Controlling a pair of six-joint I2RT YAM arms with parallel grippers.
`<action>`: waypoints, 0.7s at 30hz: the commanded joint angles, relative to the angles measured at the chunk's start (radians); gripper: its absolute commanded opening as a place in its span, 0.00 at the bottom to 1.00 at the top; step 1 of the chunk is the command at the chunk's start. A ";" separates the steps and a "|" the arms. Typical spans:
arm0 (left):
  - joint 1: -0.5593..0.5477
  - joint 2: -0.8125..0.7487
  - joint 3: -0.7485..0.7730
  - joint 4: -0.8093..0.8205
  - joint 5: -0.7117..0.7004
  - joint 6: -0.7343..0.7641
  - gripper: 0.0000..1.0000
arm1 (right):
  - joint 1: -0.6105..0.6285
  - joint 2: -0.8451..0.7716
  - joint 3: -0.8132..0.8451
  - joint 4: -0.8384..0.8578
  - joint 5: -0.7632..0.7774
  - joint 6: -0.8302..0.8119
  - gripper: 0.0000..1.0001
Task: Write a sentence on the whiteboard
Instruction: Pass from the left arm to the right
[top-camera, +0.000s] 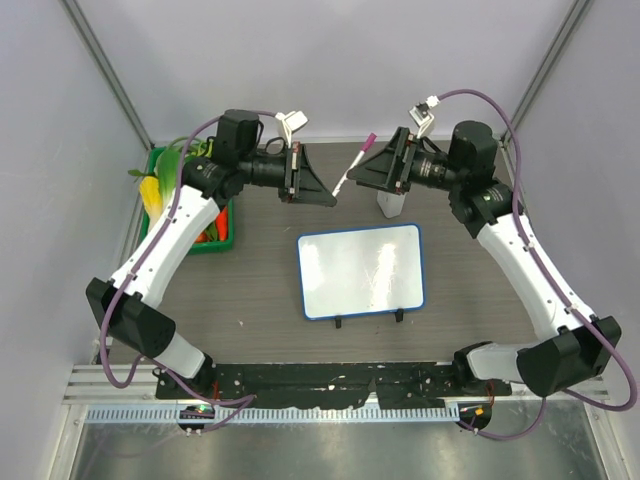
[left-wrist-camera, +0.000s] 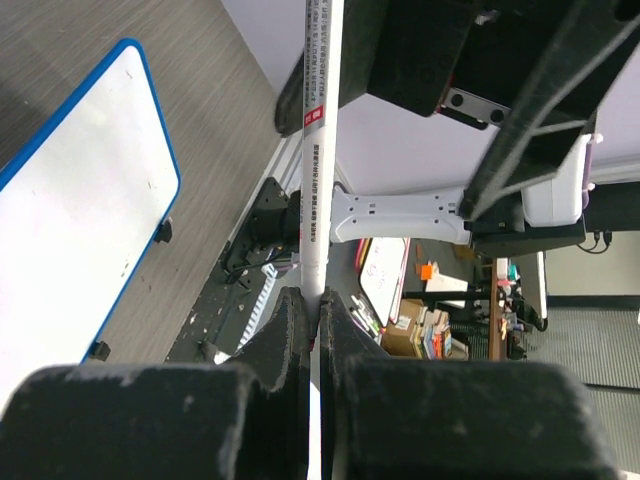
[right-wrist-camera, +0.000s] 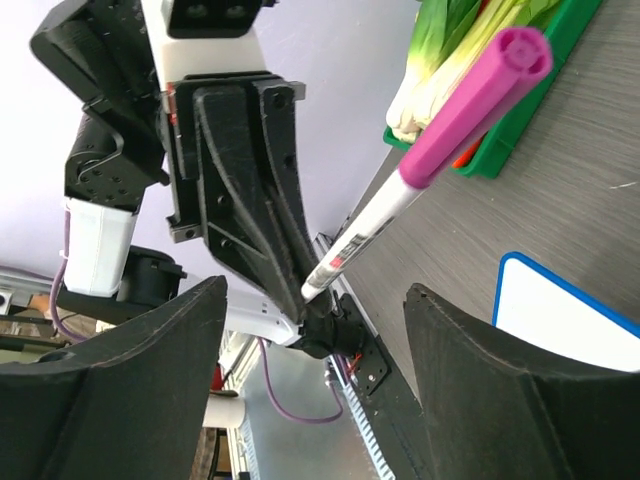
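**A:** Item one?

**B:** Whiteboard. Small, rectangular, rounded corners, thin blue rim, two small black feet on its near edge. It lies flat on the grey table, about midway between the two arms. Its face is white under glare, and what is on it cannot be read.

**A:** Item two?

**B:** Marker. White barrel with printed lettering and a magenta end. It is held in the air beyond the board's far edge, tilted, with the magenta end uppermost.

**A:** Held by what?

**B:** Left gripper. Its jaws are clamped tight on the lower end of the barrel.

**A:** And the other one?

**B:** Right gripper. Its fingers are spread wide. The white barrel stands at the opening between them, and no contact can be seen.

**A:** Other stock?

**B:** A white bottle stands upright just beyond the board's far right corner. A green bin at the far left of the table holds leeks and something orange.
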 joint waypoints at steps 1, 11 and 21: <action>0.000 -0.043 0.034 0.037 0.061 -0.011 0.00 | 0.015 0.030 0.054 0.005 -0.007 -0.018 0.72; -0.006 -0.060 -0.012 0.106 0.098 -0.059 0.00 | 0.045 0.070 0.064 0.089 -0.051 0.037 0.54; -0.008 -0.066 -0.038 0.115 0.104 -0.062 0.00 | 0.050 0.056 0.016 0.169 -0.084 0.099 0.46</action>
